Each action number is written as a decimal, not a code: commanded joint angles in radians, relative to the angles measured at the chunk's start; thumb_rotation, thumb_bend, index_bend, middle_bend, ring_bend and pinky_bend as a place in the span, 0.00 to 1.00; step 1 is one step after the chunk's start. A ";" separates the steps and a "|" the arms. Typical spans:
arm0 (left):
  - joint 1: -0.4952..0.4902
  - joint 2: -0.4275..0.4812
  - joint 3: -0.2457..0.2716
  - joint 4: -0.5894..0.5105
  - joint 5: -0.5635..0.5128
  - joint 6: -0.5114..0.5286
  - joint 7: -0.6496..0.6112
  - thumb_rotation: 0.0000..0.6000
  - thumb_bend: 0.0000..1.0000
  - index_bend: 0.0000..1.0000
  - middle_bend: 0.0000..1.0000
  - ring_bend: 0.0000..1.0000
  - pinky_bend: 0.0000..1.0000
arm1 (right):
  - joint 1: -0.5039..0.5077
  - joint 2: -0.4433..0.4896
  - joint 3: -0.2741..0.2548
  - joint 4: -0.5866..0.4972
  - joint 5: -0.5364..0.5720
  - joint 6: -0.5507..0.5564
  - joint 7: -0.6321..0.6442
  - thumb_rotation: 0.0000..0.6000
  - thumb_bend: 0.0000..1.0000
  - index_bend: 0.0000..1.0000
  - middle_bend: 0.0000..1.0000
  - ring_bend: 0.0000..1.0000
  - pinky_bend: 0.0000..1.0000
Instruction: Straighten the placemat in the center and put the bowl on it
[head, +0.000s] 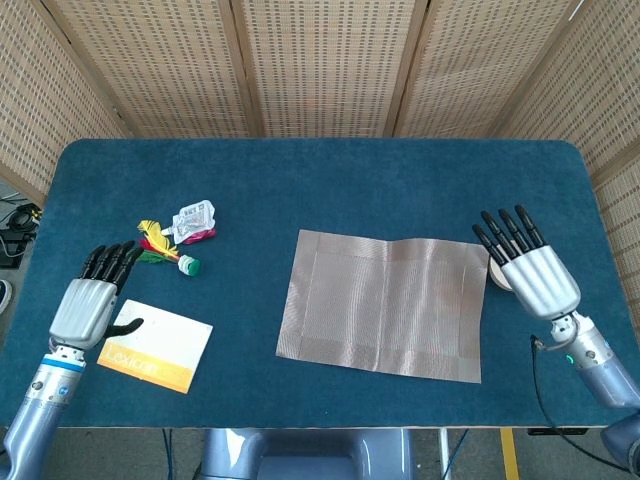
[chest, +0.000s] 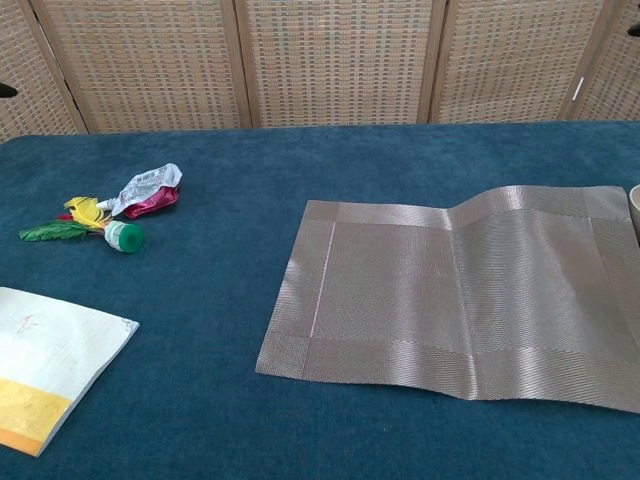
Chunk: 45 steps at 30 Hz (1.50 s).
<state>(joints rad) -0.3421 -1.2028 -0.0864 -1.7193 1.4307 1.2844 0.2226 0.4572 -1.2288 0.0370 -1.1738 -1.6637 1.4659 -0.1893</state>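
I see the placemat (head: 384, 318) lying square on the table (head: 320, 180); my right hand (head: 530, 270) hovers fingers spread, covering the bowl (head: 494, 279); left hand (head: 88, 300) likewise spread, empty.

Near my table's (head: 330, 180) left edge lie a crumpled packet (head: 194, 220) and a feathered shuttlecock (head: 165, 254); a white-and-orange booklet (head: 156, 345) sits toward the front-left corner.

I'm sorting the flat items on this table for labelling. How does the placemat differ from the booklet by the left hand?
The placemat is grey-brown woven fabric; the booklet is white with an orange band along one edge. The placemat is clearly the larger of the two. It lies near the table's middle, roughly square to the edges, with a slight ridge across it, while the booklet sits askew at the front left corner. Both are flat rectangles on the blue tabletop.
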 joint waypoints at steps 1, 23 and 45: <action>-0.086 -0.077 0.029 0.201 0.171 -0.053 -0.173 1.00 0.00 0.00 0.00 0.00 0.00 | -0.079 0.030 -0.018 -0.142 0.069 0.012 0.112 1.00 0.00 0.00 0.00 0.00 0.00; -0.488 -0.512 0.086 0.786 0.451 -0.255 -0.347 1.00 0.00 0.29 0.00 0.00 0.00 | -0.206 -0.048 -0.023 -0.253 0.132 0.031 0.156 1.00 0.00 0.02 0.00 0.00 0.00; -0.562 -0.622 0.140 0.845 0.417 -0.270 -0.300 1.00 0.00 0.32 0.00 0.00 0.00 | -0.228 -0.044 0.004 -0.252 0.108 0.033 0.179 1.00 0.00 0.04 0.00 0.00 0.00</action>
<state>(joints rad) -0.9029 -1.8237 0.0528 -0.8747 1.8484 1.0150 -0.0783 0.2290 -1.2726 0.0405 -1.4258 -1.5557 1.4989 -0.0108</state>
